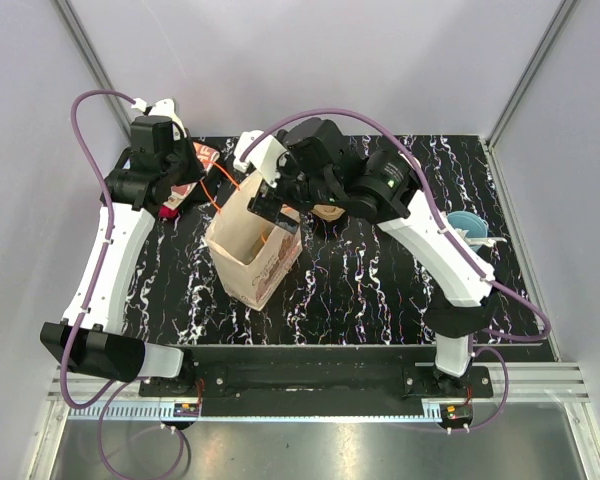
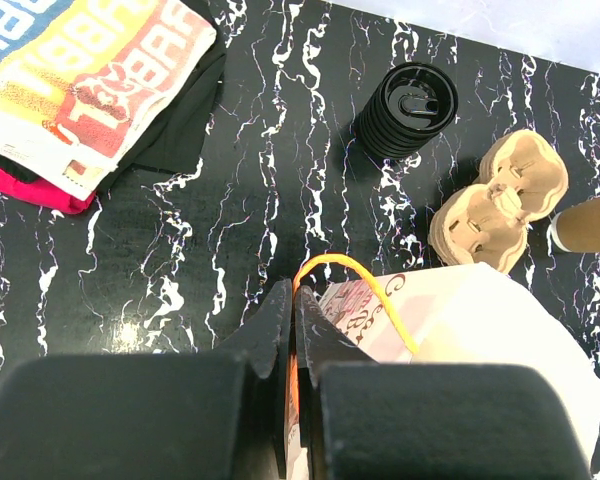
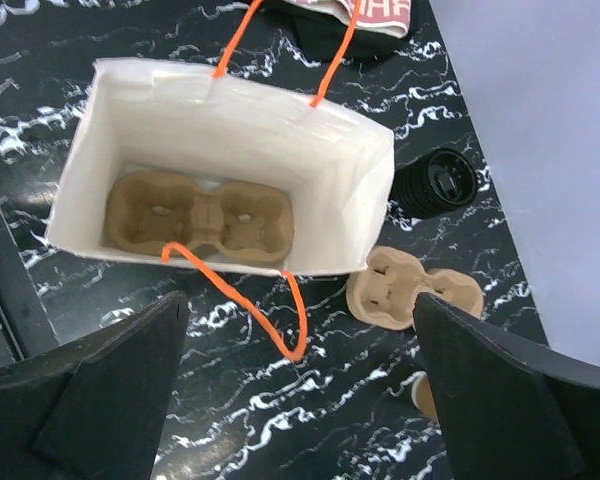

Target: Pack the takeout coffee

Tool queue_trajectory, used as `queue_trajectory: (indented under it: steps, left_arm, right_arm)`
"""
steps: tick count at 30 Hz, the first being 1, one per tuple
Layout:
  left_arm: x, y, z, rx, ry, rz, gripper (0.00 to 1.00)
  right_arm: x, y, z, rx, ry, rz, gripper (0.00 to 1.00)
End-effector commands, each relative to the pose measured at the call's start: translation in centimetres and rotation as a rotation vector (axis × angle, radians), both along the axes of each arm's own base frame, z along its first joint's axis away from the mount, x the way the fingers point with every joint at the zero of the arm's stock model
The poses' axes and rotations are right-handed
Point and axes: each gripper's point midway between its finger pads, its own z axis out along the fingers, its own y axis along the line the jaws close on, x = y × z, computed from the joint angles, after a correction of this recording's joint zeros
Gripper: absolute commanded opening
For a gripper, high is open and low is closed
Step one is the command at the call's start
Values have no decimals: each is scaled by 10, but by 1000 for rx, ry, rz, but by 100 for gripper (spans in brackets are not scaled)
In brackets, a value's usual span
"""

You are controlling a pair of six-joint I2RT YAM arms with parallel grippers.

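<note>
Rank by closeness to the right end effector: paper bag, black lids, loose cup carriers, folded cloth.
Right wrist view:
1. paper bag, directly below
2. loose cup carriers, beside bag
3. black lids, beyond carriers
4. folded cloth, past the bag

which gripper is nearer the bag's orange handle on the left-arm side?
Left. The left gripper is shut on that orange handle at the bag rim. The right gripper hangs open above the bag mouth, clear of it.

an open paper bag (image 3: 230,130) with orange handles (image 2: 332,258) stands on the marbled table (image 1: 380,290), 1 pulp cup carrier (image 3: 200,215) flat inside it. a 2nd carrier (image 3: 412,290) lies just beside the bag, black lids (image 2: 408,108) stacked near it, folded cloths (image 2: 90,80) off its far side.
</note>
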Motion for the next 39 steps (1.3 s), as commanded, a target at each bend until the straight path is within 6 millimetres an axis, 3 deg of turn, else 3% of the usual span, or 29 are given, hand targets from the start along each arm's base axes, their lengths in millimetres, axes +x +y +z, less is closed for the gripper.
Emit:
queue_trajectory:
  steps: [1,5,11,22,25,26,32,33,36,39]
  left_arm:
    - [3,-3,34,-37,-109,-12,0]
    - [1,-2,35,-36,-113,-12,0]
    - [-1,-3,39,-40,-124,-18,0]
    - [-3,-5,38,-43,-126,-28,0]
    - [-3,-6,37,-43,-125,-34,0]
    - [-3,-6,38,-44,-129,-37,0]
    - [-4,-11,42,-50,-137,-67,0]
    - [-4,-10,42,-50,-139,-66,0]
    - [-5,-12,46,-46,-148,-80,0]
    - [-6,-14,69,-42,-196,-109,0]
  right_arm:
    - [-1,-30,10,-56,-59,-4,100]
    - [-3,-44,7,-106,-73,23,100]
    - [-17,-47,1,-124,-45,100,100]
    - [16,-25,-15,-125,-87,62,92]
    - [29,-20,-18,-113,-93,47,77]
    - [32,-16,-20,-113,-89,49,65]
    - [29,-5,-24,-90,-61,90,27]
    - [28,-4,-23,-85,-59,94,16]
    - [25,-4,-14,-62,-65,103,3]
    - [17,-2,6,-2,-72,129,1]
